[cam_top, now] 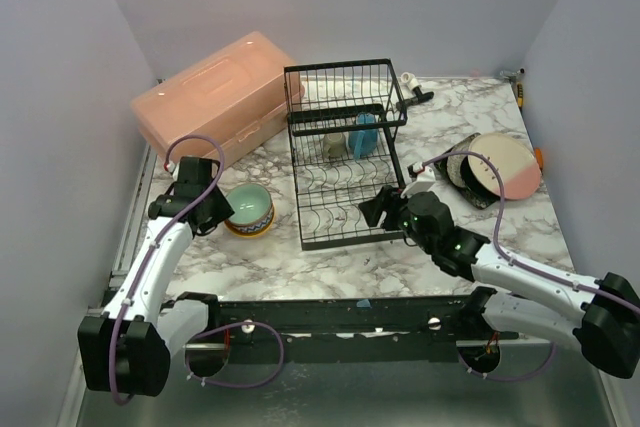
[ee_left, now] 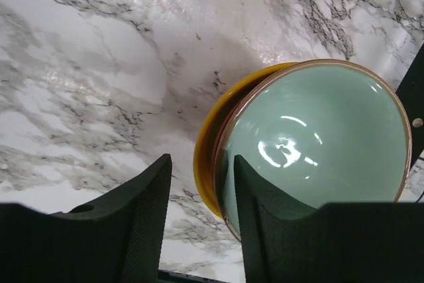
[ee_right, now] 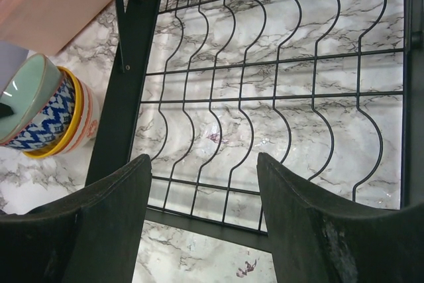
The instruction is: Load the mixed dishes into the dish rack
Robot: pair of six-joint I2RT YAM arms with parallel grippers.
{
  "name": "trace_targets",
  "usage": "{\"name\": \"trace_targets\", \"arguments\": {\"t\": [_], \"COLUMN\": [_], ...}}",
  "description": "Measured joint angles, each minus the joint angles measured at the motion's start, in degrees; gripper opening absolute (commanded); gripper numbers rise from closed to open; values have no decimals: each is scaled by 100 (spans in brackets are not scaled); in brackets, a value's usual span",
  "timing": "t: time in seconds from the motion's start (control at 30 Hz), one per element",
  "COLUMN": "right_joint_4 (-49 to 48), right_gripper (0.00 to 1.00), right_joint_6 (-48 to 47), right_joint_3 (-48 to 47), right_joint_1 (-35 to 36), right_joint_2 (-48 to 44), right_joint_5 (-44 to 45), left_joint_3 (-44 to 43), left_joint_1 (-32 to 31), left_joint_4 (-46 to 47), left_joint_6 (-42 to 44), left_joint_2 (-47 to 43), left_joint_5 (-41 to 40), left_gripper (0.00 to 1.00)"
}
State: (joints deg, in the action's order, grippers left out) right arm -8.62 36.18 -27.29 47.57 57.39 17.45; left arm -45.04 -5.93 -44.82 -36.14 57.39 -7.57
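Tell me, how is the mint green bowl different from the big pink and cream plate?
The mint green ceramic bowl is deep and one colour; the round pink-and-cream plate is flat, wider and two-coloured. The bowl sits left of the black wire dish rack, the plate right of it. The bowl tops a stack of other bowls; the plate lies on a dark plate. Both are round and outside the rack.

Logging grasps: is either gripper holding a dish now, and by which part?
Nothing is held yet. The left gripper straddles the rim of the mint green bowl, with a gap showing; the right gripper hangs open and empty over the dish rack.
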Motion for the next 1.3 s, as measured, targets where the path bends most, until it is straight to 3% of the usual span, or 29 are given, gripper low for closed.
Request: {"name": "trace_targets", "arguments": {"t": [0.2,0.33,0.53,0.83,1.1,1.3], "right_joint_4": [57,68,63,94,232,157], "right_gripper": [68,68,67,68,73,89], "right_joint_6": [4,44,114,138,289,564], "right_joint_3": [-17,-20,-33,-181,-372,-745], "right_joint_1": [0,0,0,0,0,0], "right_joint_2": [-146,-155,-79,133,131,474], "right_joint_5": [2,-20,-96,-260,-476,-1132], "left_joint_3": [291,356,361,358,225,125], "left_joint_1": [26,26,26,24,24,26], "left_joint_4": [476,588,660,629,352,568], "left_joint_6": [-157,-151,-160,-109,114,389], "left_joint_2": [87,81,-79,-286,-1134,-1851], "left_joint_5": [260,258,219,214,229,686], "left_gripper": [29,14,0,0,0,0]}}
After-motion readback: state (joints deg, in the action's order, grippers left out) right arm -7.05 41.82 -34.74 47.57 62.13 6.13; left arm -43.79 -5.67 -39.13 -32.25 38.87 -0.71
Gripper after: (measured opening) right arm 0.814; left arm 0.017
